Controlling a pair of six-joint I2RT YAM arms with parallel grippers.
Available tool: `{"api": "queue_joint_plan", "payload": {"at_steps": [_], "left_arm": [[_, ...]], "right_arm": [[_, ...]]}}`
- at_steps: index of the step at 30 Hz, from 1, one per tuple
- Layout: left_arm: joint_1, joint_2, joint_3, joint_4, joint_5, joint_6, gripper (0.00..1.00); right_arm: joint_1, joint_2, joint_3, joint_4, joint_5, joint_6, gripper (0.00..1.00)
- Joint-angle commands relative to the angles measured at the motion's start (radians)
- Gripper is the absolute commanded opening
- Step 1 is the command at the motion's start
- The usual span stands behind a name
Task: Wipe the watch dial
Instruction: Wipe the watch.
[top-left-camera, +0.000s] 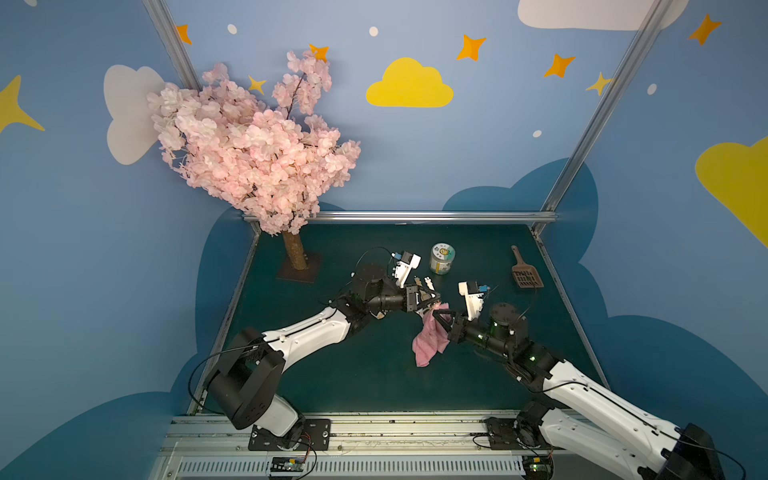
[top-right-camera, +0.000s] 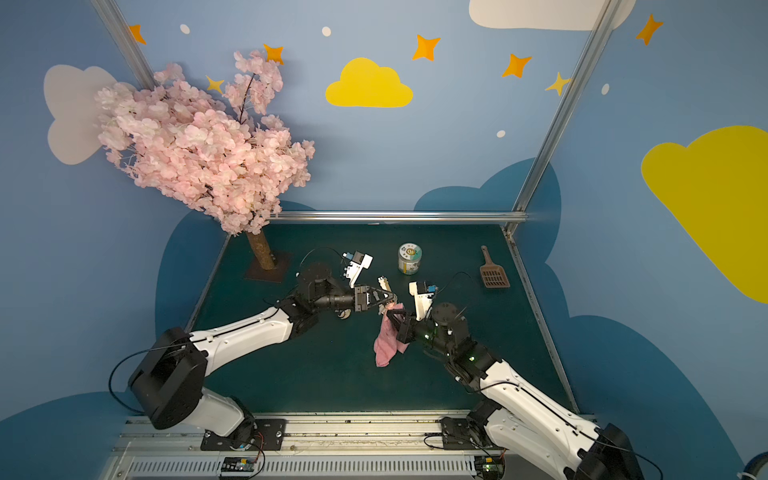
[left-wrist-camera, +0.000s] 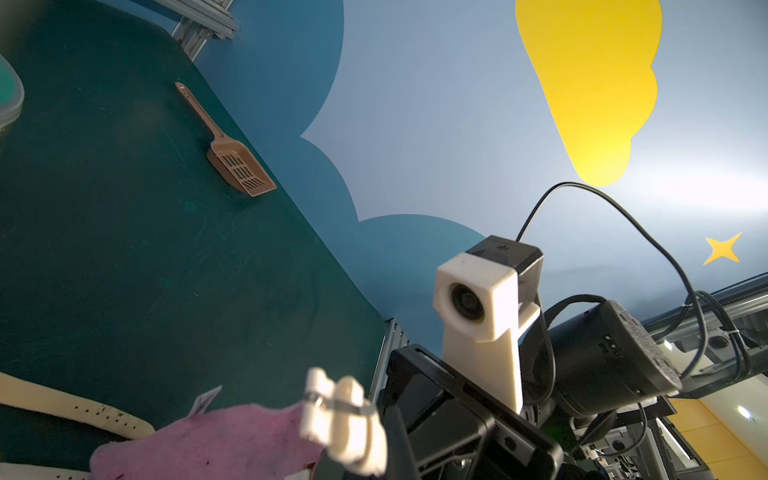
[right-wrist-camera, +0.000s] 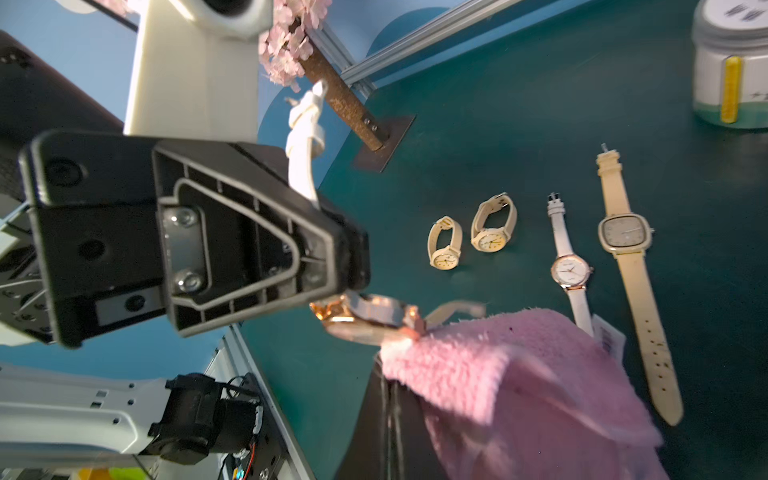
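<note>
My left gripper is shut on a watch with a rose-gold case and a pale strap, holding it above the green table. In the left wrist view the strap's buckle end hangs close to the lens. My right gripper is shut on a pink cloth. A corner of the cloth touches the edge of the watch case. The dial face itself is turned away, so I cannot see it. The rest of the cloth hangs down towards the table.
Several other watches lie on the table under the grippers. A lidded jar stands just behind them. A brown slotted scoop lies at the back right. An artificial blossom tree on a base plate fills the back left corner.
</note>
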Motion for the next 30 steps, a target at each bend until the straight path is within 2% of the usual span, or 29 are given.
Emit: {"api": "queue_joint_plan", "payload": {"at_steps": [1, 5, 8, 11, 16, 23, 26, 30], "left_arm": [[-0.006, -0.032, -0.016, 0.010, 0.014, 0.010, 0.03], [-0.006, -0.036, -0.024, 0.010, 0.010, 0.012, 0.03], [-0.005, -0.030, -0.018, 0.013, 0.014, 0.011, 0.03], [-0.003, -0.018, -0.013, 0.019, 0.019, 0.011, 0.03], [0.006, 0.013, 0.009, 0.024, 0.040, 0.005, 0.03], [0.024, 0.058, 0.021, 0.064, 0.063, -0.021, 0.03], [0.029, 0.062, 0.023, 0.069, 0.068, -0.022, 0.03], [0.033, 0.074, 0.026, 0.085, 0.061, -0.027, 0.03]], "right_arm": [[0.008, -0.017, 0.051, 0.159, -0.088, -0.016, 0.00], [0.008, -0.088, 0.015, 0.141, 0.004, -0.027, 0.00], [0.009, -0.134, 0.019, -0.003, 0.152, -0.003, 0.00], [0.007, -0.133, 0.034, -0.082, 0.201, -0.003, 0.00], [0.006, -0.062, 0.064, -0.097, 0.171, -0.007, 0.00], [0.006, 0.001, 0.073, 0.089, -0.001, -0.042, 0.00], [0.003, -0.004, 0.085, 0.112, 0.003, -0.047, 0.00], [-0.003, 0.029, 0.174, -0.067, 0.091, -0.072, 0.00]]}}
